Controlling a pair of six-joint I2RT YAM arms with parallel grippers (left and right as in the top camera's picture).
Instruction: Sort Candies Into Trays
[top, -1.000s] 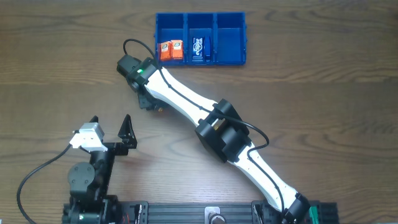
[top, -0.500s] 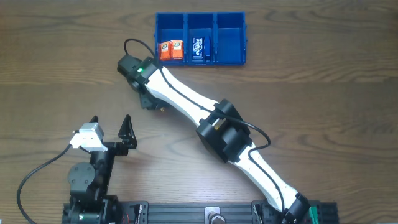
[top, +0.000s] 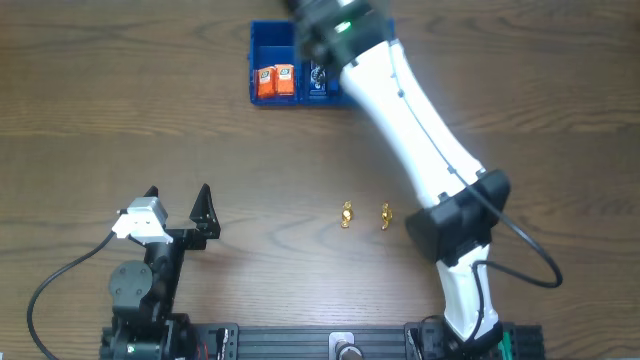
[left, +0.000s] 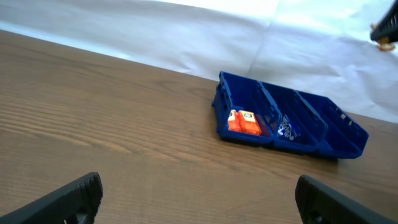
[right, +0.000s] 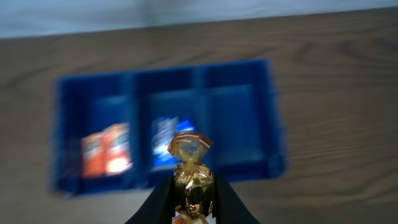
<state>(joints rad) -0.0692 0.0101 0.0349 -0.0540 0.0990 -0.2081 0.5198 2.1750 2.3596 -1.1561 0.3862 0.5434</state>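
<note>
Over the blue tray (right: 273, 118), my right hand (right: 191, 208) pinches a gold-wrapped candy (right: 189, 155) roughly above the middle compartment (a blue packet (right: 163, 134) lies in it, with two orange packs (right: 107, 149) in the compartment beside). Two more gold candies (top: 347, 214) lie side by side on the tabletop (top: 100, 100), well apart from the tray. My left hand (top: 177, 192) hovers near its base, spread wide and holding nothing.

The brown wooden table (top: 90, 110) is viewed from overhead. The blue three-compartment plastic tray (left: 339, 134) is faced by both wrist views; shared by all.
</note>
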